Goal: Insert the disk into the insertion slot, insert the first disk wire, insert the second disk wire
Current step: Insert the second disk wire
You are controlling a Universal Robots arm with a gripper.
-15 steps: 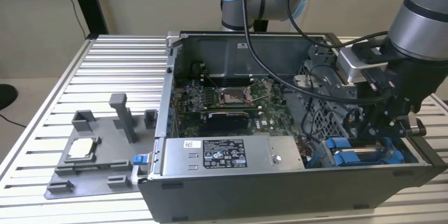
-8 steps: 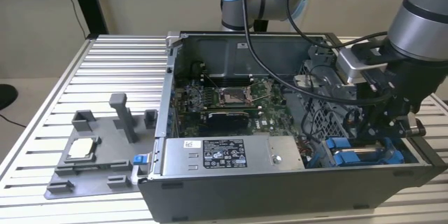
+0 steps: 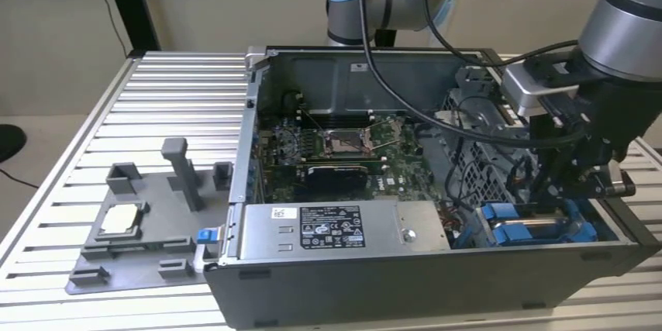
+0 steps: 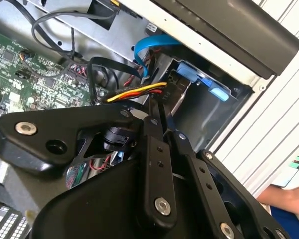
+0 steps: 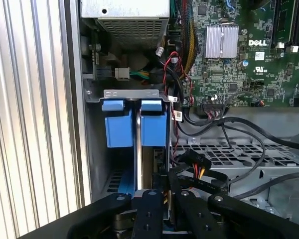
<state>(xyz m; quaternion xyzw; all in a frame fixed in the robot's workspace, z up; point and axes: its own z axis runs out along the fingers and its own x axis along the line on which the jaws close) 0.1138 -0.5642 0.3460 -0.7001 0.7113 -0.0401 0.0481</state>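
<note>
Table: ribbed silver metal table (image 3: 166, 98), with an open black computer case (image 3: 414, 284) on top.
Claw: black robot claw (image 3: 563, 184) low inside the case at the exterior view's right, right over the drive corner.
Claw state: closed, not spread; dark parts close together in both wrist views (image 4: 159, 112) (image 5: 163, 174).
Nearest thing: bundle of yellow, red and black wires (image 4: 139, 90) with a black plug (image 5: 193, 164), just beside the claw tip.
Disk: silver hard drive in its bright blue plastic frame (image 5: 153, 130), standing down in the slot, looks already pushed in.
Slot: grey metal drive bay with blue tabs (image 5: 132, 93), in the case corner next to the table edge.
Step, likely: pushing a disk wire in.
Doing it well: plug lined up straight with its socket, slow gentle push, no bending of wires, no bumping the blue tabs.
Also close: flat blue wire (image 4: 149, 44) curling above the bay.
Farther out: green circuit board (image 3: 342, 145) and grey power box with black label (image 3: 342, 226).
Hidden: socket on the disk, behind the claw body.
Hard to see: whether any plug is already seated.
</note>
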